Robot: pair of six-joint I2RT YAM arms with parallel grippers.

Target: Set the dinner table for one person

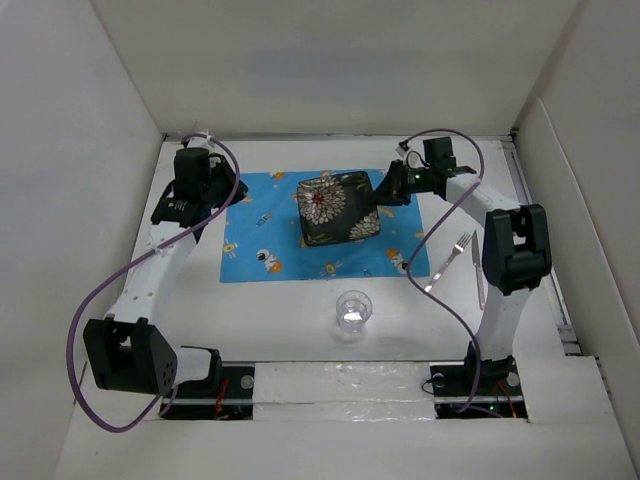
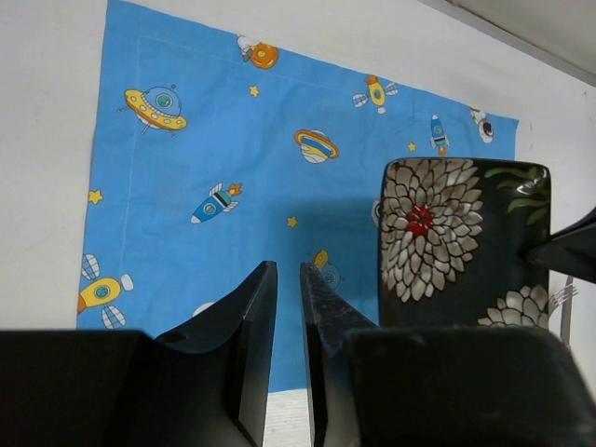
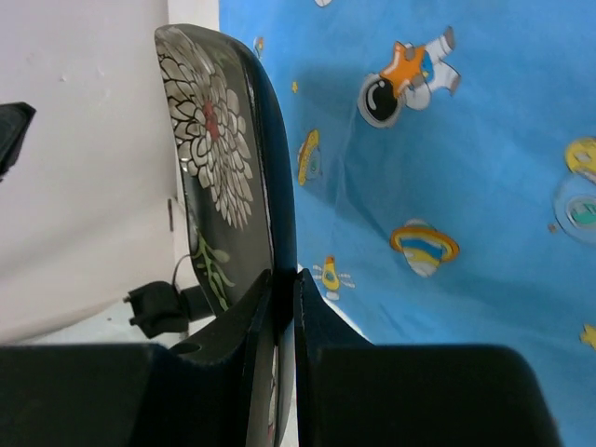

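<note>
A black square plate (image 1: 338,208) with white flowers hangs tilted over the blue cartoon-print mat (image 1: 290,235) on the white dinner table (image 1: 290,320). My right gripper (image 1: 388,192) is shut on the plate's right rim. In the right wrist view the plate (image 3: 209,140) stands edge-on between the fingers of that gripper (image 3: 284,275), above the mat (image 3: 447,168). My left gripper (image 1: 185,210) hovers by the mat's left side, holding nothing, its jaws a narrow gap apart. The left wrist view shows this gripper (image 2: 289,270), the mat (image 2: 233,168) and the plate (image 2: 447,233).
A clear glass cup (image 1: 353,310) stands on the table in front of the mat. A fork (image 1: 447,260) and a knife (image 1: 478,270) lie to the right of the mat, beside the right arm. White walls enclose the table on three sides.
</note>
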